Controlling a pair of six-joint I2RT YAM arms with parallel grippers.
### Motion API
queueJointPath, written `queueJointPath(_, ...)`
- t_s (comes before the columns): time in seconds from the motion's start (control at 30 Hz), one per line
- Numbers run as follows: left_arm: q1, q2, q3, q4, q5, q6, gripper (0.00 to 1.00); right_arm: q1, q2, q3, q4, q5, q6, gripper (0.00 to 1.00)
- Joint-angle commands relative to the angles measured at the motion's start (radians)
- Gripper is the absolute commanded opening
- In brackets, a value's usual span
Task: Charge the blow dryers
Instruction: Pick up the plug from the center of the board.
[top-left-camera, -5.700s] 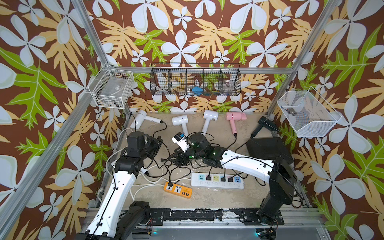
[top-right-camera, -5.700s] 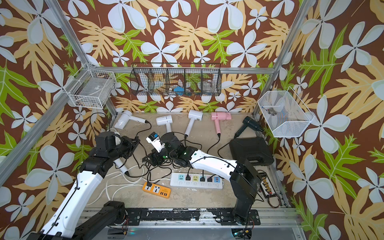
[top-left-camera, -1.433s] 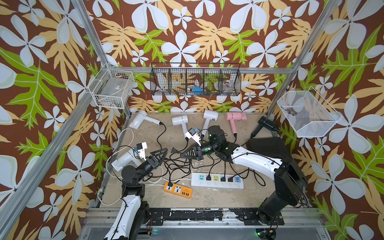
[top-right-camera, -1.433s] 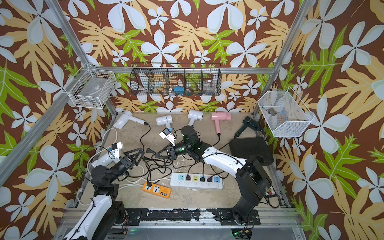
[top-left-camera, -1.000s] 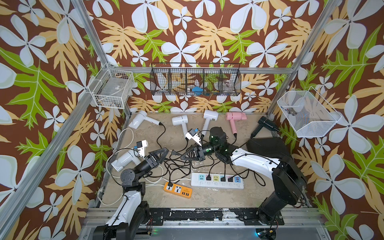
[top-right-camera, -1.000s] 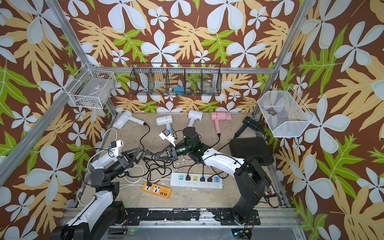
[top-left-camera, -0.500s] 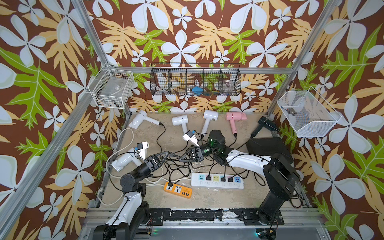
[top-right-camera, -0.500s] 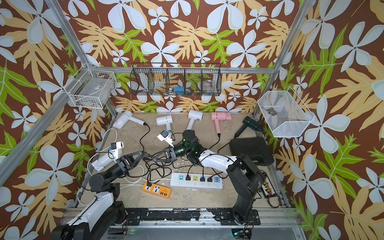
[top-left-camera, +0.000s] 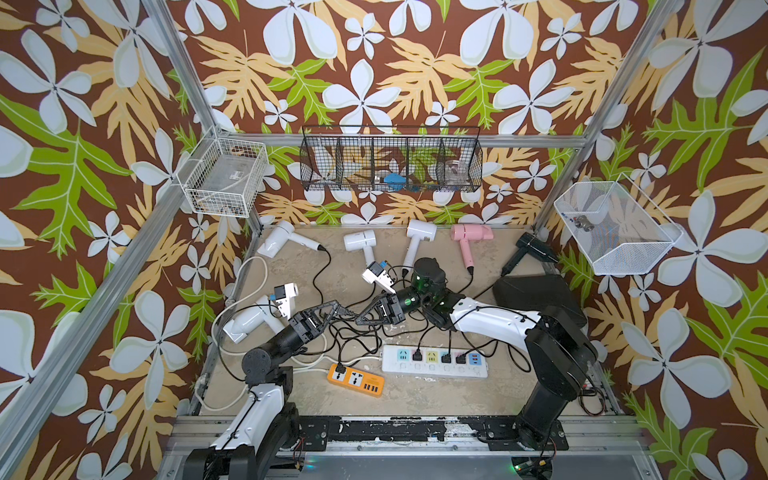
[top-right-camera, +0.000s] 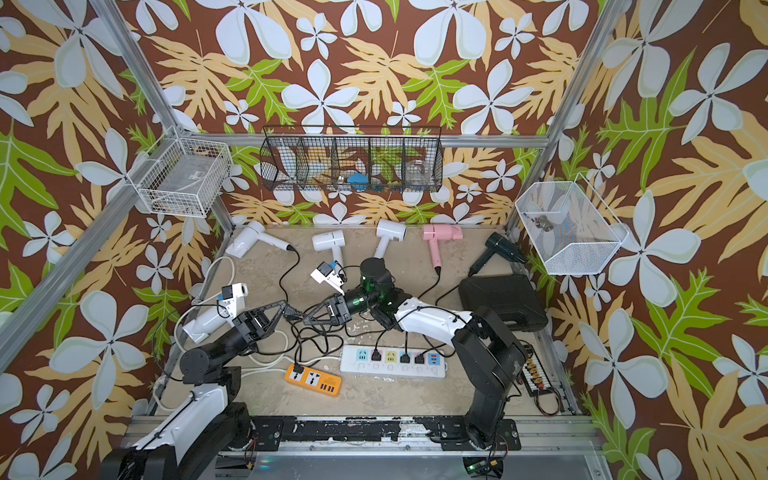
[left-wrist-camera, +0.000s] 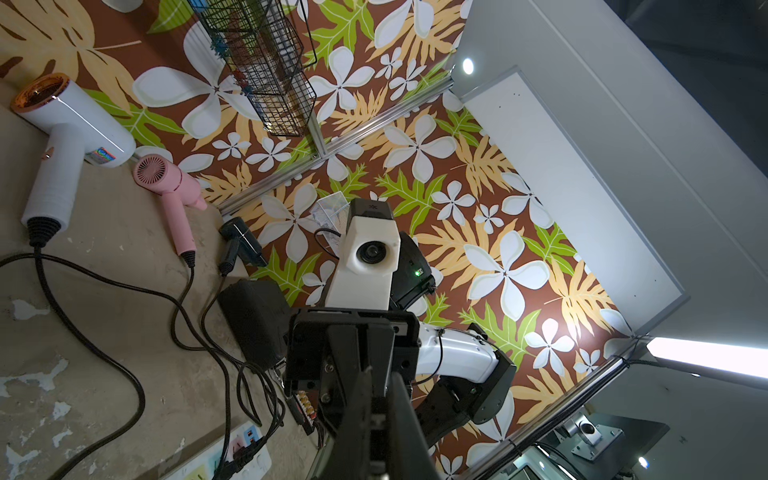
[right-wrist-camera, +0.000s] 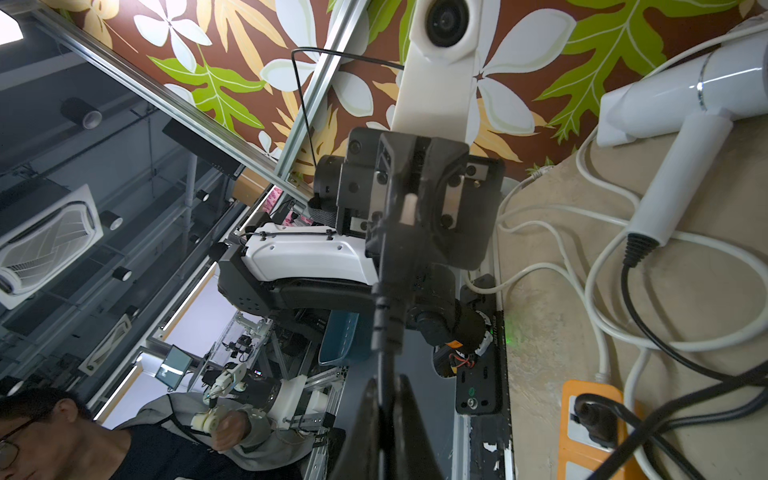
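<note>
**Left pincer clamps a plug; right pincer grips its cord**

**Top views.** Four dryers lie in a row along the back wall: the back-left white dryer (top-left-camera: 277, 243), the second white dryer (top-left-camera: 360, 241), the third white dryer (top-left-camera: 420, 232) and the pink dryer (top-left-camera: 472, 232). The black dryer (top-left-camera: 534, 247) lies in the right back corner. The last white dryer (top-left-camera: 249, 324) lies by the left wall, just beside the left arm. The left pincer (top-left-camera: 337, 306) is clenched on a black plug (top-left-camera: 343, 310). The right pincer (top-left-camera: 360, 320) meets it almost tip to tip, above a tangle of black cords (top-left-camera: 345, 334) on the surface (top-left-camera: 419, 401). Nearer the front lie the white power strip (top-left-camera: 434, 362), with black plugs seated, and the orange power strip (top-left-camera: 355, 379), with one plug. The black case (top-left-camera: 536, 297) sits behind the right arm.

**Left wrist view.** The right arm's wrist camera (left-wrist-camera: 370, 253) and pincer body fill the middle and cover part of the black case. The third white, pink and black dryers lie beyond, their cords trailing over the surface.

**Right wrist view.** The left pincer faces the lens, pressed on the plug, with one pale prong (right-wrist-camera: 409, 208) showing. The plug's cord drops between the right pincer's fingers (right-wrist-camera: 415, 440). They grip it. The last white dryer, white cable loops (right-wrist-camera: 582, 266) and the orange strip lie alongside.
</note>
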Motion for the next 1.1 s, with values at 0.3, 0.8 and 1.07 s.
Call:
queueJointPath(0.3,-0.005,-0.082,0.034,-0.235,-0.169,0.119,0.00,-0.012,-0.182,0.002,-0.411,0.364,-0.310,0.87)
queueJointPath(0.8,-0.069,-0.126,0.088,-0.362,-0.360,0.190,0.00,0.107,-0.248,-0.104,-0.040,0.310,-0.016,0.97)
queueJointPath(1.07,-0.124,-0.177,0.076,-0.404,-0.411,0.206,0.00,0.112,-0.109,-0.097,0.309,0.282,0.287,0.84)
